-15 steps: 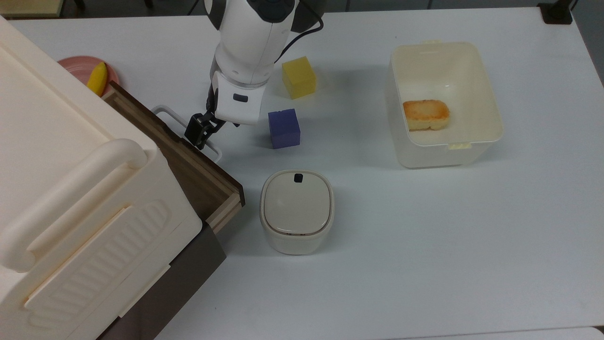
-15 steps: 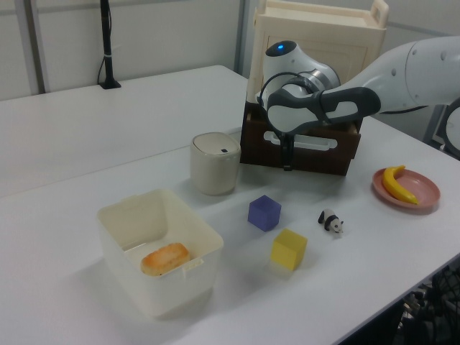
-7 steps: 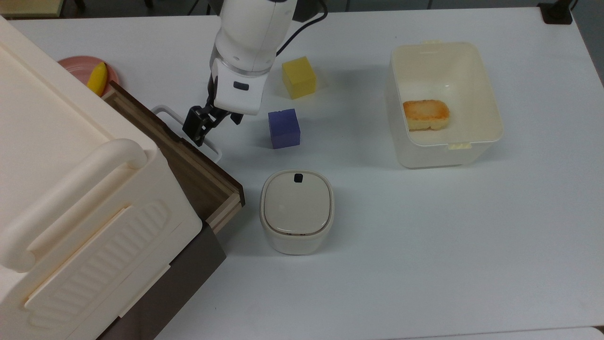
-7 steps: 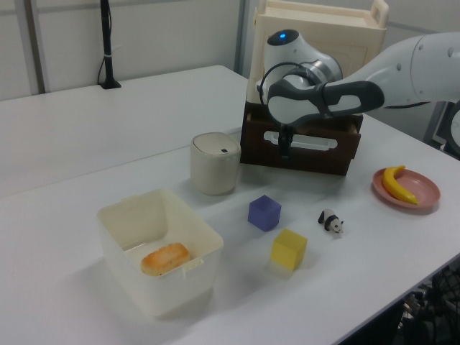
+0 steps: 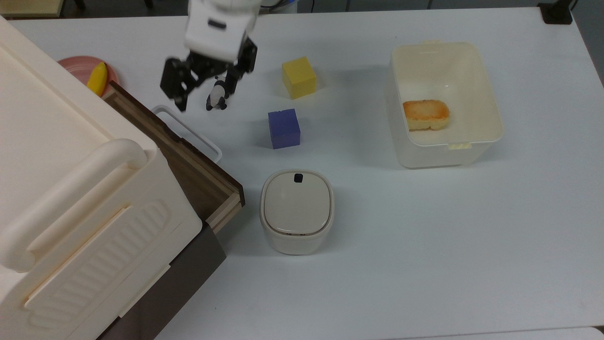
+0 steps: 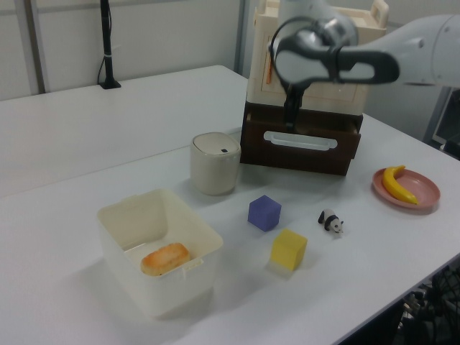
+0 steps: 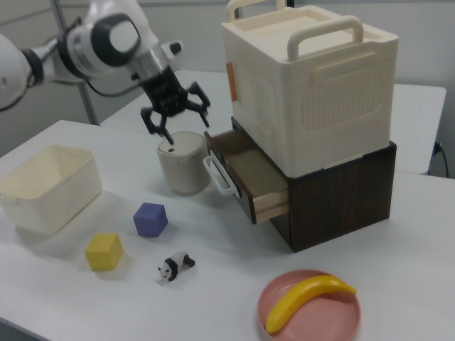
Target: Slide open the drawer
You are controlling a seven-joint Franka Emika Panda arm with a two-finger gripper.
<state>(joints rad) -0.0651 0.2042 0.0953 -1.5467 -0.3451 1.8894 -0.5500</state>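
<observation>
On the white table (image 5: 424,245) we list a cream cabinet (image 5: 71,189) whose dark-brown drawer (image 5: 188,165) stands pulled out, its white loop handle (image 5: 188,132) free, with our gripper (image 5: 203,87) raised apart from it, fingers spread. Near the gripper we note a toy panda (image 5: 217,98), a yellow cube (image 5: 298,77) and a purple cube (image 5: 284,128). We also record a lidded bin (image 5: 297,211) just beside the drawer corner, an open tub (image 5: 490,94) holding a bread piece (image 5: 425,114), and a banana (image 5: 97,79) on a pink plate (image 5: 78,66).

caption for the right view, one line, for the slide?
Open gripper raised clear of the pulled-out drawer, its white handle free.
</observation>
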